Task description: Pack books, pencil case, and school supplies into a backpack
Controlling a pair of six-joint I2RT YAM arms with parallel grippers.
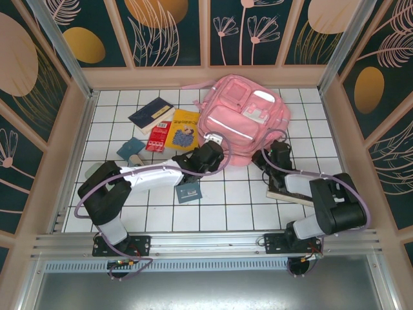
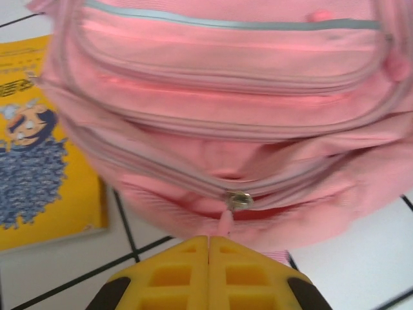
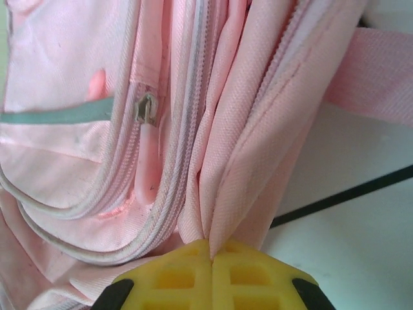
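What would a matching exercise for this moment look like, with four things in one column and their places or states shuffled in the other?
Things:
1. left pincer
2. right pincer
3. yellow book
4. small teal book

Places or states:
A. flat on the tiled table, just on the near side of the left arm
B. shut on a fold of the backpack
C. flat beside the backpack's left edge
D. shut on the pink zipper pull

Pairs: 1-D, 2-B, 3-C, 4-A
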